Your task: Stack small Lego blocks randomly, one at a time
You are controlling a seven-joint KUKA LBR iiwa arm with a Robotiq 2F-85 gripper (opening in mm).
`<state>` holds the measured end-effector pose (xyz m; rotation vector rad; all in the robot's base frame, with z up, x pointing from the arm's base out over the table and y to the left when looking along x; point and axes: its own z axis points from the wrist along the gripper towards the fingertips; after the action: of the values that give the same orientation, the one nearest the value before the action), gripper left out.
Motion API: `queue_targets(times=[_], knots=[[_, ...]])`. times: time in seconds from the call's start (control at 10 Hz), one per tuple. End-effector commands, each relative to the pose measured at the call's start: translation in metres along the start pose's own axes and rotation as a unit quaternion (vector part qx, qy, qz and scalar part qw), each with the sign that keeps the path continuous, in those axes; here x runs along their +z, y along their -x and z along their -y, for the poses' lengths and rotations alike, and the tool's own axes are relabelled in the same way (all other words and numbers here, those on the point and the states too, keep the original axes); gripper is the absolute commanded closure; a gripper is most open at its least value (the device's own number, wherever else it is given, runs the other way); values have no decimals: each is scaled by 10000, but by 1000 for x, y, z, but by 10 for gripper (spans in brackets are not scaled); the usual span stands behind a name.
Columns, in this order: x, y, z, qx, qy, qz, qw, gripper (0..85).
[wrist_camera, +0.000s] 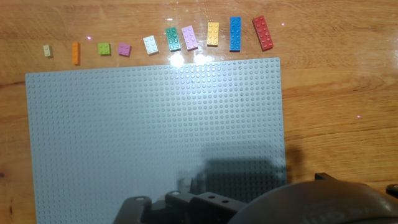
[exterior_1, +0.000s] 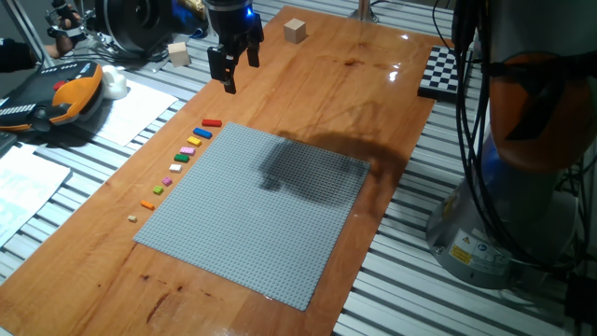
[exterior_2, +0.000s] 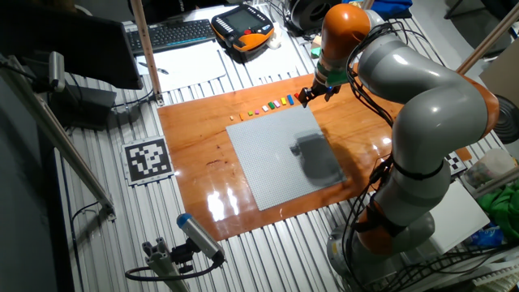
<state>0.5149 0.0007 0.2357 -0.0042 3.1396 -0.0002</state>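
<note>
Robot arm w/ a black two-finger pincer (exterior_1: 229, 67) hanging high over a wooden table (exterior_1: 373, 84), holding nothing. In the fixed view its two fingers point down w/ a visible gap between them, so it reads as parted and empty.

Below and ahead of the pincer lies a big grey baseplate (wrist_camera: 155, 124), bare of bricks. Just past the plate's far edge, as the hand view looks, a row of small Lego blocks (wrist_camera: 168, 40) sits on the wood, approx. side by side, not touching the plate. From the pincer's left to right: tan (wrist_camera: 46, 50), orange (wrist_camera: 76, 53), green (wrist_camera: 104, 48), pink (wrist_camera: 125, 49), white (wrist_camera: 150, 45), teal (wrist_camera: 173, 39), lilac (wrist_camera: 190, 38), yellow (wrist_camera: 213, 33), blue (wrist_camera: 235, 33), red (wrist_camera: 262, 33).

Judged step: the very start, nothing stacked yet, arm poised before its first pick. Next move likely needs travel forward to the row, lining the fingers across one brick's narrow sides, then a straight descent w/o nudging its neighbours.
</note>
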Motion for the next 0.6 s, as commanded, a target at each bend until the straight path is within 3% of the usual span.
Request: queue_targets(times=[0.0,0.1,0.5], knots=[[0,0,0,0,1,0,10000,850],[0,0,0,-2140,-470,-1063,9699,850],[0,0,0,-2144,-462,-1030,9702,850]])
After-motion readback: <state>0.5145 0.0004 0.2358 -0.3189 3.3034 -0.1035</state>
